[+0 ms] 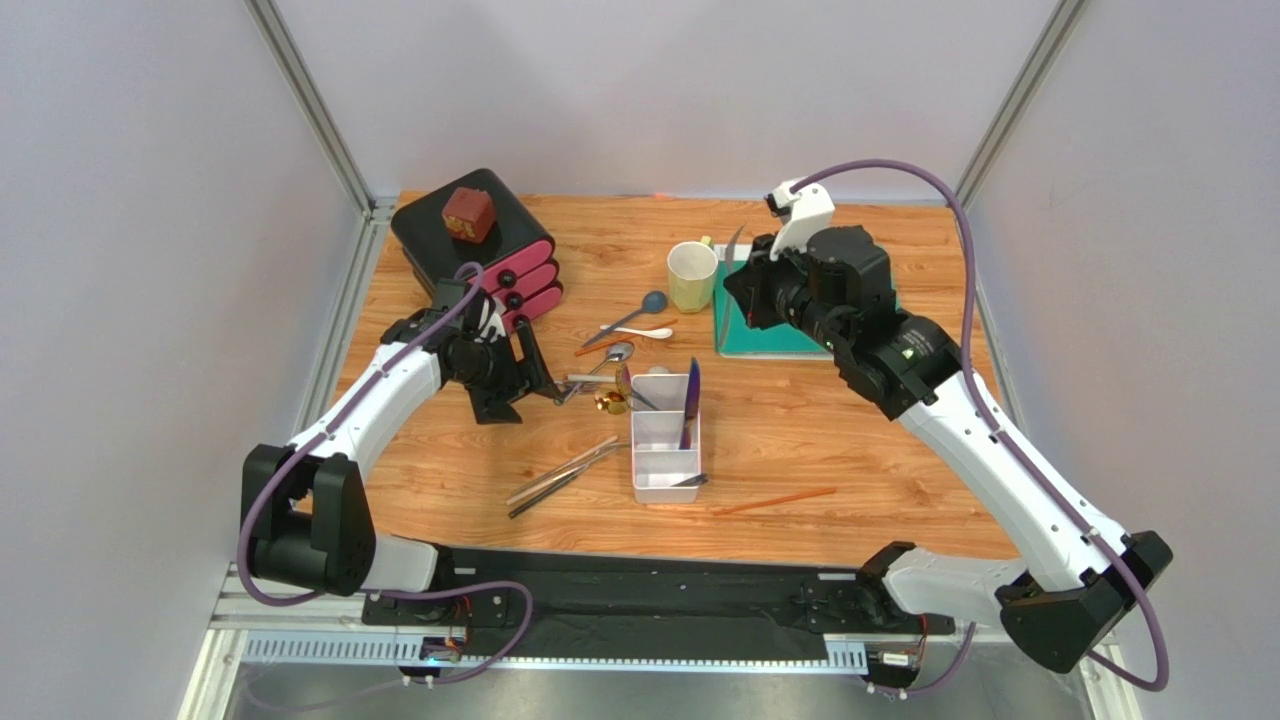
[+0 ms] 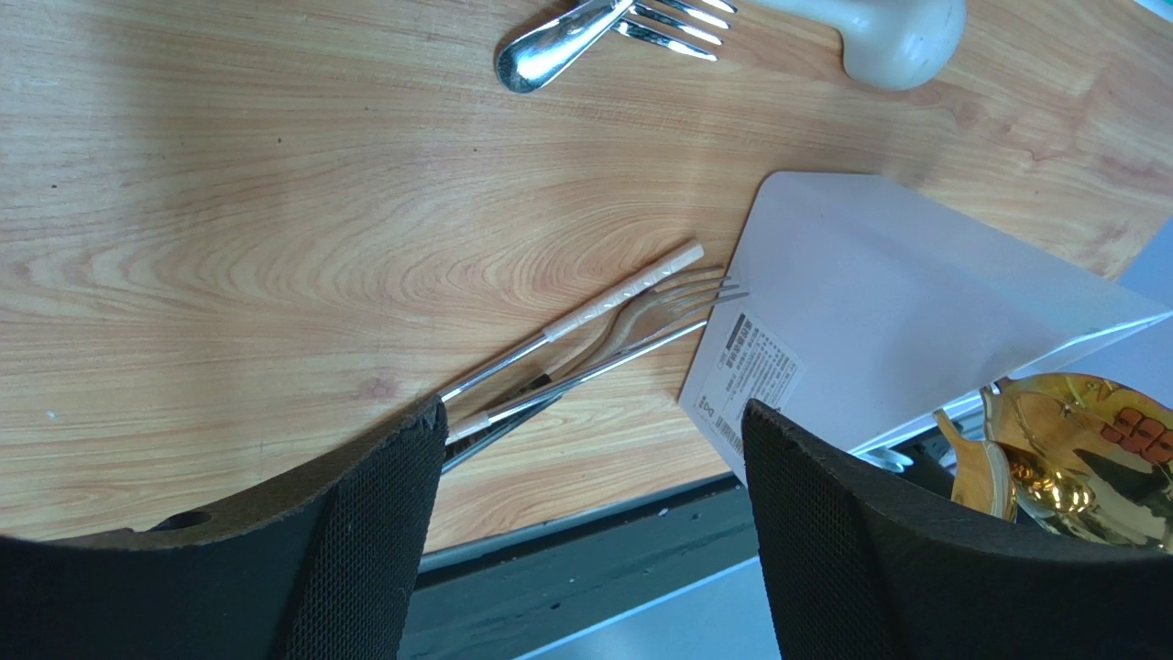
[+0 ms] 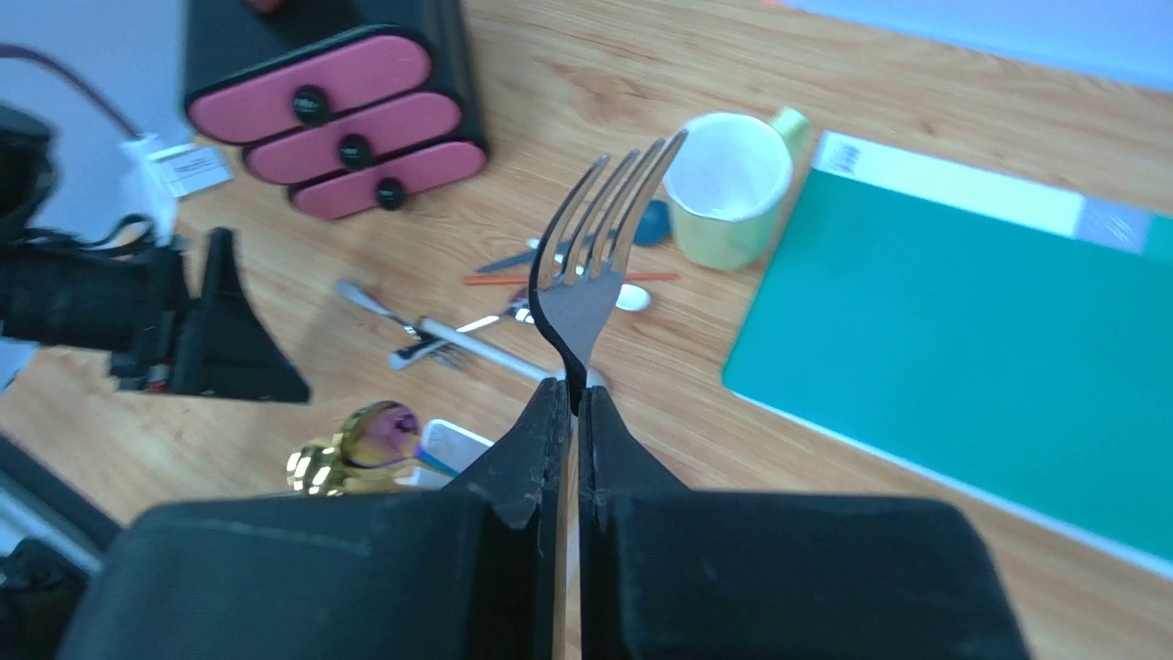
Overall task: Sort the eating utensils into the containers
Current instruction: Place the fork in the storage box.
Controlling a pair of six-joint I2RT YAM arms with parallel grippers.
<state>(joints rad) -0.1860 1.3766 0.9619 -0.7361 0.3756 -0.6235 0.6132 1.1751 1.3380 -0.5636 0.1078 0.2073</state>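
Observation:
My right gripper [image 3: 573, 392] is shut on the handle of a silver fork [image 3: 595, 255], held tines-up in the air over the table's back middle [image 1: 736, 248]. My left gripper [image 1: 526, 378] is open and empty, low over the table left of the white divided tray [image 1: 666, 450]. The tray holds a purple knife [image 1: 691, 398] and other pieces. A silver fork and sticks [image 2: 592, 344] lie beyond the left fingertips [image 2: 399, 481], beside the tray [image 2: 881, 289]. A blue spoon [image 1: 657, 305], a white spoon [image 1: 654, 333] and a silver spoon [image 1: 609, 360] lie behind the tray, and a gold piece [image 1: 609, 401] at its left side.
A black box with pink drawers [image 1: 496, 255] stands at the back left. A pale mug [image 1: 691, 275] and a green mat [image 1: 774, 333] are at the back middle. An orange-brown chopstick [image 1: 774, 501] lies front right of the tray.

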